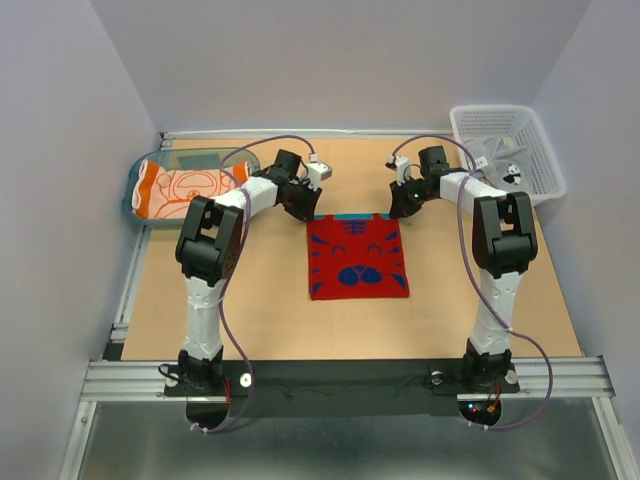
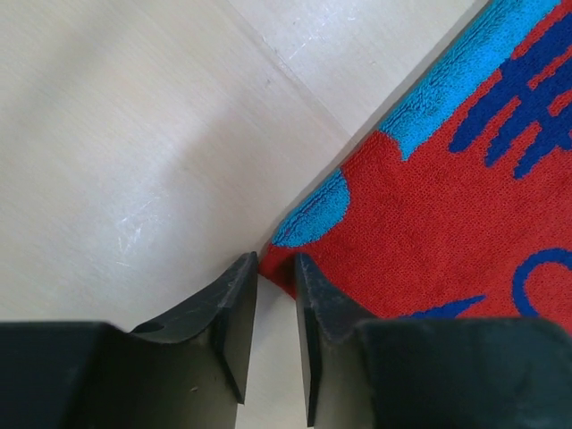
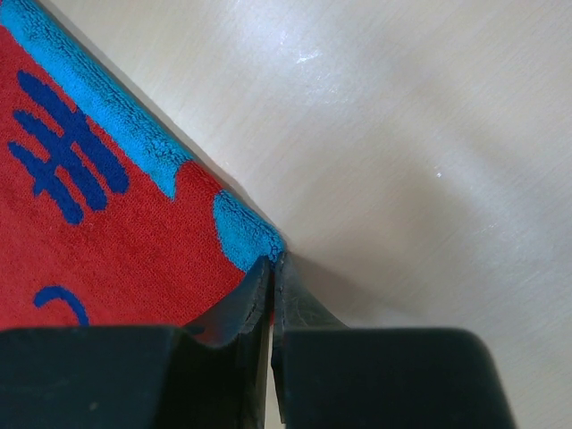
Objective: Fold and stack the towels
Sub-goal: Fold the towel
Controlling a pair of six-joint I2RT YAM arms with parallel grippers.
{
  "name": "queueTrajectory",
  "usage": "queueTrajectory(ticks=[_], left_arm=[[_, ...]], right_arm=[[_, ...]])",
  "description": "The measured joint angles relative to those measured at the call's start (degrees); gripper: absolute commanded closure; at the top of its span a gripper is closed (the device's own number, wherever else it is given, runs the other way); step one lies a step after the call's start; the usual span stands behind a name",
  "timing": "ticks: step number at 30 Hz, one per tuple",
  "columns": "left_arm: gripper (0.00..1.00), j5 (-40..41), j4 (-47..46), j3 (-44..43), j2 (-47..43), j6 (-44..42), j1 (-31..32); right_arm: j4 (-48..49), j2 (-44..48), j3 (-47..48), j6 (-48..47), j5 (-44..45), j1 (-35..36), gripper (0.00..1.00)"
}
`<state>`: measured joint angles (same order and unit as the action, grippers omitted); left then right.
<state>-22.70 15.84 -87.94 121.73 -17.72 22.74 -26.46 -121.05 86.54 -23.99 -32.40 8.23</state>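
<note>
- Here, a red towel [image 1: 358,257] with blue marks lies spread flat in the middle of the wooden table [image 1: 260,320].
- The left gripper [image 2: 275,264] sits low at the towel's far left corner. Its jaws are narrow, with a slim gap between them, and the corner's tip lies right at that gap.
- The right gripper [image 3: 272,262] is pinched closed on the towel's far right corner.
- An orange towel [image 1: 190,188] rests in a teal tray [image 1: 133,205] at far left.
- A white basket [image 1: 535,140] stands at far right.
</note>
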Motion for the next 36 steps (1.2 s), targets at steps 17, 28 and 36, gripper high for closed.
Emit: queueTrajectory(ticks=[17, 28, 36], left_arm=[[1.0, -2.56, 1.57, -2.23, 1.25, -1.79, -0.98], [1.0, -0.85, -0.33, 2.43, -4.85, -1.77, -0.57], [1.0, -0.11, -4.46, 11.54, -17.51, 1.07, 1.05]], right_arm=[[-1.49, -0.02, 6.12, 0.0, 2.73, 0.2, 0.99], [-1.53, 6.03, 5.49, -1.68, 7.28, 2.54, 0.99], [-1.49, 13.07, -0.15, -1.51, 10.36, 3.15, 0.97]])
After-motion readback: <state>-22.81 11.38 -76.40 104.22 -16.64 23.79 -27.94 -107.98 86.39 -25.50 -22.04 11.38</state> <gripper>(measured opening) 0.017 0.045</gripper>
